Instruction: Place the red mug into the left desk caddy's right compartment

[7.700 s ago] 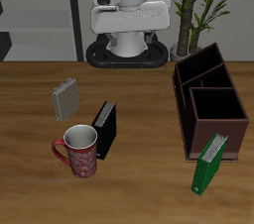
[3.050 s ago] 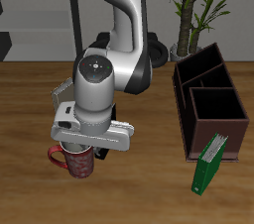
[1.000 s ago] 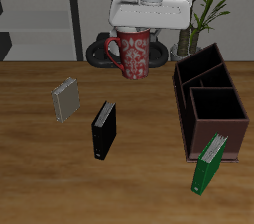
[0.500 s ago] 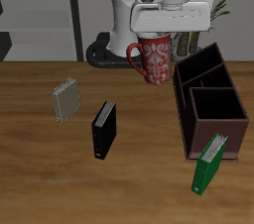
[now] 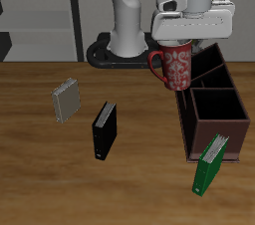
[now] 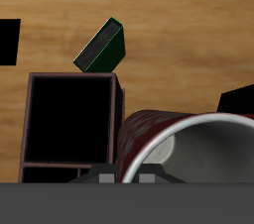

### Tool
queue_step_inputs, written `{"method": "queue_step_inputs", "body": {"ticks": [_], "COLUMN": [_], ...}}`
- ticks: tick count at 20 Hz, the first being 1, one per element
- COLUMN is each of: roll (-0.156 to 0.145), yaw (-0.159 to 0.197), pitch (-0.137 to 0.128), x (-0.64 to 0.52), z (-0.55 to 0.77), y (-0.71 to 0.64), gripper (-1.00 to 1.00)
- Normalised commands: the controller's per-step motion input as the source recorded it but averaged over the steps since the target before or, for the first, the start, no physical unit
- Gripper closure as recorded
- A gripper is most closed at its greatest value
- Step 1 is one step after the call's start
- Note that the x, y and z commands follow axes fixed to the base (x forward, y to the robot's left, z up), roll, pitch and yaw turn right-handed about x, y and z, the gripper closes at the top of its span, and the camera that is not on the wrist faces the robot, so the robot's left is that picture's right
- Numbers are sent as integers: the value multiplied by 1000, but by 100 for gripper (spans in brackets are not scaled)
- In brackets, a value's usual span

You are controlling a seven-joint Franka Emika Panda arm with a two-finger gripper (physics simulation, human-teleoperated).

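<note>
The red mug [image 5: 176, 67] with a pale speckled pattern hangs in the air, held by its rim in my gripper [image 5: 189, 40], its loop handle pointing away from the caddy. It hovers over the back edge of the dark brown desk caddy [image 5: 212, 117], high above the table. In the wrist view the mug's white inside [image 6: 203, 149] shows close up, with the caddy's squarish compartment [image 6: 67, 119] beside it and below. My fingertips show at the bottom of that view.
A green book [image 5: 209, 162] stands just in front of the caddy's front end; it also shows in the wrist view [image 6: 101, 48]. A black book [image 5: 104, 129] and a grey box [image 5: 66, 99] lie on the table. A potted plant stands behind the caddy.
The mug was gripped on the table, lifted high, and carried sideways toward the caddy. In the last half second it moved further over the caddy's back end.
</note>
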Motion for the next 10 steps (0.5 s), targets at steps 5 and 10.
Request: {"method": "queue_step_inputs", "body": {"ticks": [5, 10], "roll": [0, 21], "yaw": [-1, -8], "pitch": [13, 27], "x": [78, 110], "z": [-40, -69], "y": [427, 421], "gripper": [100, 100]}}
